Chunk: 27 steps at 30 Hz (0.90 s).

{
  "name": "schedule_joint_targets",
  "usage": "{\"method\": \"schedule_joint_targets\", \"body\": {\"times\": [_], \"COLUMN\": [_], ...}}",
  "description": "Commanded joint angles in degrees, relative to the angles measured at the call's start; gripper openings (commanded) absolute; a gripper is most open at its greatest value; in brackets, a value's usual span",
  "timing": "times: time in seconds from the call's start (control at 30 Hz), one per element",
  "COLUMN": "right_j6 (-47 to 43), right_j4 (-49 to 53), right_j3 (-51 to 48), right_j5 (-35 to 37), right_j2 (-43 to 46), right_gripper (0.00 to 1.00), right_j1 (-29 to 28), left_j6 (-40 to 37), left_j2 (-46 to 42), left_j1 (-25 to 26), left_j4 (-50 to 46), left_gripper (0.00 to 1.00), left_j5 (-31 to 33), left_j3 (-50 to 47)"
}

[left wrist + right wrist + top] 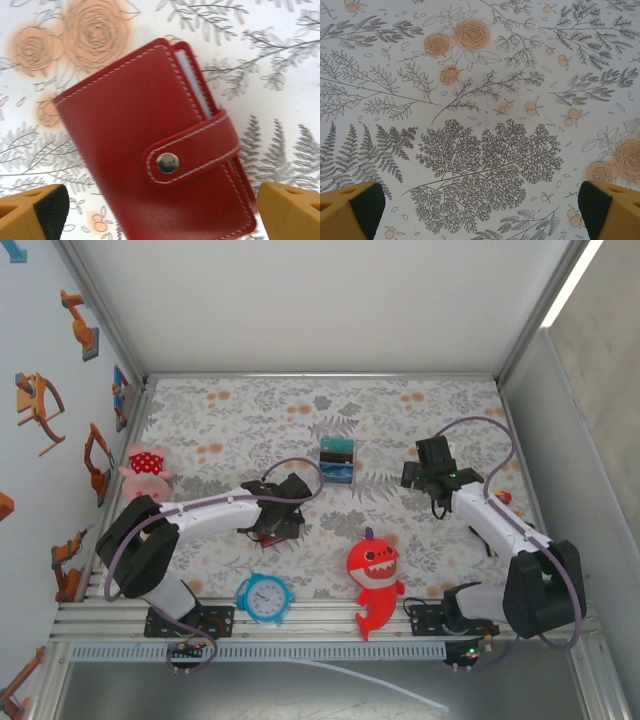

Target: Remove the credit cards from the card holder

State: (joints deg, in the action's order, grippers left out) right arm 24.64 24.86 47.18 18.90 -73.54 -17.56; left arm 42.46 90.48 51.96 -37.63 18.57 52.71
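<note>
Hovering: left gripper (160, 212), jaws wide, directly over card holder (135, 150), near left.
Holder axis: across the finger line, tab (192, 150) snapped.
Credit cards: perhaps tucked inside.
Right gripper (480, 212): open, farther right.

The card holder (150, 150) has a dark red leather-like skin with a fine pebbled grain and a soft sheen; pale thread stitching runs along its edges. Its snap (167, 163) is polished metal, mirror-bright. The fingers (287, 212) of my left gripper (160, 215) are matt yellow-orange plastic, the pads (50, 207) dark and finely textured. My right gripper (480, 215) has the same finish. The table cover (480, 100) is matt, smooth, printed with flowers and ferns.
</note>
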Motion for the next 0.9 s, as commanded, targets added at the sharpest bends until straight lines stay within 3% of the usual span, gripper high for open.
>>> {"method": "schedule_joint_targets", "body": {"times": [0.0, 0.3, 0.87], "right_j6": [0.12, -0.11, -0.01], "right_j4": [1.58, 1.25, -0.17], "right_j3": [1.45, 0.86, 0.9], "right_j5": [0.53, 0.31, -0.33], "right_j2": [1.79, 2.64, 0.66], "right_gripper": [0.99, 0.99, 0.99], "right_j1": [-0.49, -0.86, -1.37], "left_j6": [-2.29, 4.86, 4.7], "left_j2": [-1.66, -1.88, 3.09], "left_j1": [-0.93, -4.21, -4.76], "left_j4": [4.14, 5.16, 7.42], "left_gripper": [0.97, 0.97, 0.97], "left_j5": [-4.19, -2.06, -3.55], "left_j3": [-2.26, -4.55, -4.97]}}
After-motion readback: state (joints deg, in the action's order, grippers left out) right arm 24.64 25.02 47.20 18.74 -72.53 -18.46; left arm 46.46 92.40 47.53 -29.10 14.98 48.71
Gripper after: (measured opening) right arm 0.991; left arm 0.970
